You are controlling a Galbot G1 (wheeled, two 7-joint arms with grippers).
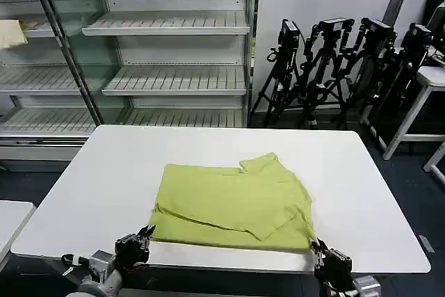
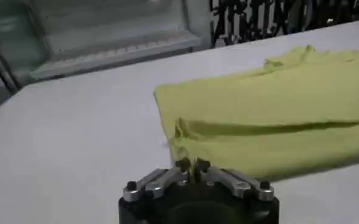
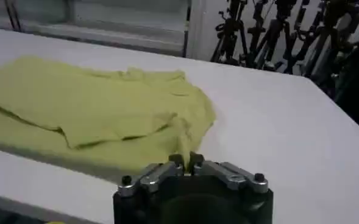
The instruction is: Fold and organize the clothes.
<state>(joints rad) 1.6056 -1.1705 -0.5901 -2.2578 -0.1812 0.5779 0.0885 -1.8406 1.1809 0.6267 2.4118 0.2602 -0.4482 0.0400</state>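
Fingers wide open on both grippers, left gripper point(image 1: 144, 236) and right gripper point(image 1: 321, 248), holding nothing. Each sits at a near corner of the shirt point(image 1: 233, 203), which lies partly folded mid-table point(image 1: 104, 172), long axis left-right, just beyond them.

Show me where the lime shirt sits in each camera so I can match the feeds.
Head view: shirt partly folded, near the table's front edge.
Left wrist view: shirt just beyond the open left gripper.
Right wrist view: shirt beyond the open right gripper.
Shared landmark: the shirt's collar.
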